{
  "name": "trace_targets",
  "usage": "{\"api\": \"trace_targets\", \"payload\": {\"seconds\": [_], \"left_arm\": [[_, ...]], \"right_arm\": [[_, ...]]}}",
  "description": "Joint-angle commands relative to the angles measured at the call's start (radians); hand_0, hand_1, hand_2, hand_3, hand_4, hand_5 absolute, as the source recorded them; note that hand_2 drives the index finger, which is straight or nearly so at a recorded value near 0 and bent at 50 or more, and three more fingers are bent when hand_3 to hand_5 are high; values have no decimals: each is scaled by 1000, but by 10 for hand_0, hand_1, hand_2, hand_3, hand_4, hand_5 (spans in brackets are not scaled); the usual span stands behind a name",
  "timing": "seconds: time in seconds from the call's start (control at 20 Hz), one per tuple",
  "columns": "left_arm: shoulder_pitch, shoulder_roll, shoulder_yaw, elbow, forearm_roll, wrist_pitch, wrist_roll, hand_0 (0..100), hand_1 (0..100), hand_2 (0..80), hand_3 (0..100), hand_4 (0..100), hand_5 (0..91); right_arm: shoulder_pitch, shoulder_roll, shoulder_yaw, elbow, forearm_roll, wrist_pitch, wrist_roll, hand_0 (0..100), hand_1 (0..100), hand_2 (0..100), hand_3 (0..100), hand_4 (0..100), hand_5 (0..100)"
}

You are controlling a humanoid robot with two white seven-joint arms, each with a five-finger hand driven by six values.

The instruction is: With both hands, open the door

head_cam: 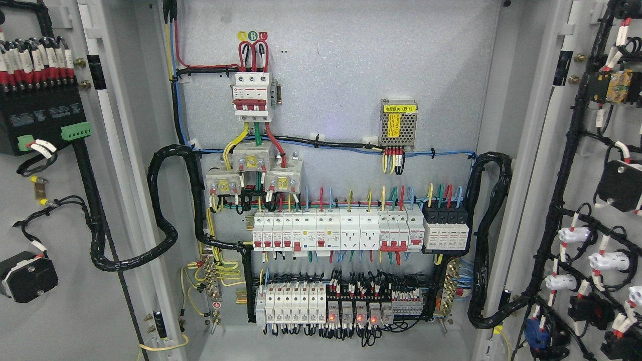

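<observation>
The cabinet stands with both doors swung fully open. The left door [60, 240] fills the left edge of the view, its inner face turned toward the camera; the right door [592, 150] does the same at the right edge. Neither robot hand appears anywhere in the head view, so the state of the fingers cannot be told, and no relation between the fingers and either door can be established.

Left door, inner face: a black terminal module [42, 115] with red-and-white ferruled wires on top and green connectors along its lower edge; below it, a black component [27, 278] near the bottom left. A black wire loom [160, 235] loops from this door across the hinge gap into the enclosure.

Right door, inner face: a vertical black harness [567, 165] feeding several white and black devices.

Enclosure back panel [351, 65], between the doors:
- Upper left: a three-pole main breaker [252, 95] with red handles, under markers A, B, C.
- Upper right: a perforated power supply [398, 125] bearing a yellow label.
- Middle: a row of white breakers and sockets [338, 230], with a black four-pole block [445, 225] just beside it at the right.
- Lower: a second row of breakers and relays [341, 306], several showing lit red indicators.
</observation>
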Motion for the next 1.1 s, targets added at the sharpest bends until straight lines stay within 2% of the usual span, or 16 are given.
{"api": "trace_targets", "payload": {"seconds": [0.0, 0.45, 0.95, 1.05], "left_arm": [[-43, 77, 2, 126, 16, 14, -2, 295, 0, 27, 27, 38, 0], [-87, 93, 0, 198, 13, 14, -2, 296, 0, 27, 27, 37, 0], [-101, 93, -4, 233, 13, 19, -4, 295, 0, 27, 27, 37, 0], [-107, 94, -21, 235, 13, 19, -18, 296, 0, 27, 27, 37, 0]], "right_arm": [[-3, -6, -27, 34, -11, -8, 6, 218, 0, 0, 0, 0, 0], [-3, -6, -67, 29, -11, -20, 7, 218, 0, 0, 0, 0, 0], [-9, -3, -81, 27, -10, -20, 6, 218, 0, 0, 0, 0, 0], [-9, -1, -81, 27, -10, -20, 7, 218, 0, 0, 0, 0, 0]]}}
